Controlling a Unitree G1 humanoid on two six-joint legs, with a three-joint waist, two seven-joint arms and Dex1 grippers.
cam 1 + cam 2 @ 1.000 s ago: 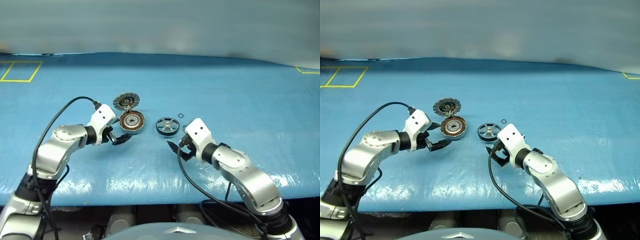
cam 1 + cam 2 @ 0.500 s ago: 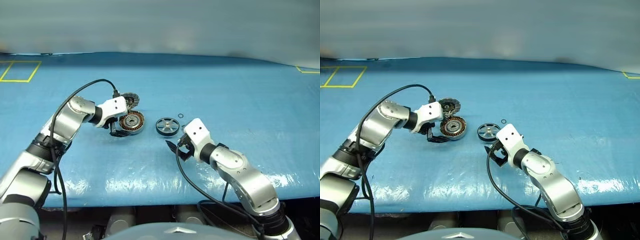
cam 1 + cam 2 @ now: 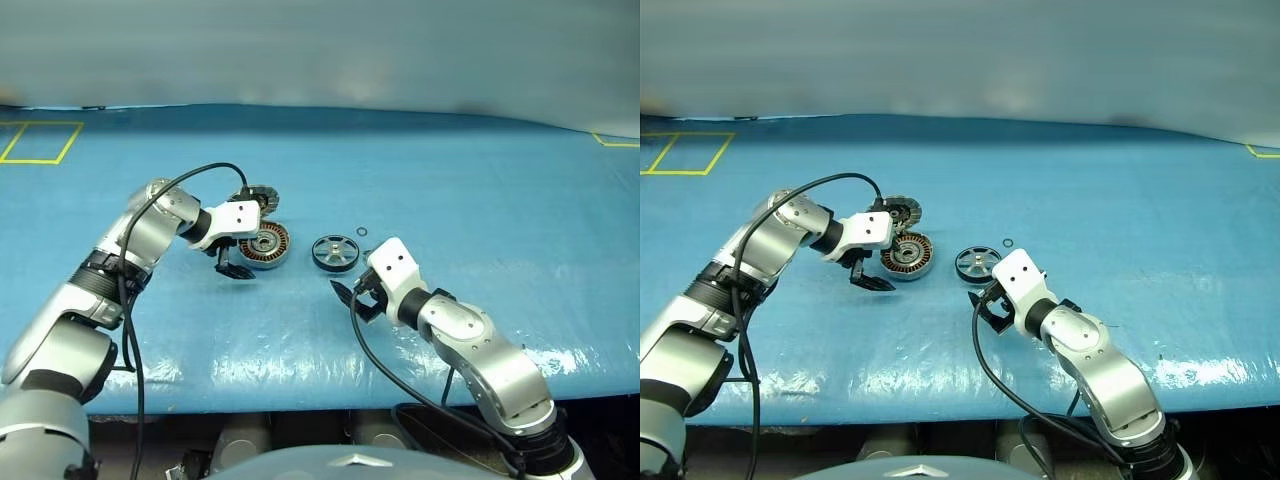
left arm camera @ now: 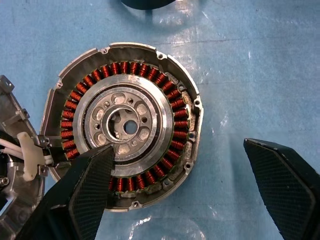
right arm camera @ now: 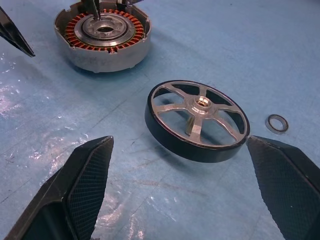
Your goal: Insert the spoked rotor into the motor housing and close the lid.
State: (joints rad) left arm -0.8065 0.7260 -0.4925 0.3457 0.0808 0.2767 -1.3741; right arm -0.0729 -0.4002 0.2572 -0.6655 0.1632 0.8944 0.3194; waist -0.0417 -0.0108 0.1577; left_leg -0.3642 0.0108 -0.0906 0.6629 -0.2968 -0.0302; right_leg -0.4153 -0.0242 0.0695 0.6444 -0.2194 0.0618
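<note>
- Head views: I see one motor housing [image 3: 263, 245] on the blue tabletop [image 3: 480, 190], its one lid [image 3: 259, 196] flipped open behind it, one spoked rotor [image 3: 335, 252] well apart to its right, and one tiny ring [image 3: 361, 232] beyond the rotor.
- My left tool [image 3: 233, 270] hangs at the housing's near-left edge, jaws wide, empty. My right tool [image 3: 350, 297] sits near the rotor, wide, empty.
- Left wrist view: one housing, copper windings ringing a silver centre, ahead and to the left, my left finger over its near edge.
- Right wrist view: one rotor [image 5: 198, 119] lies flat ahead of the two spread fingers [image 5: 82, 185]; one ring [image 5: 277, 123] beside it.
</note>
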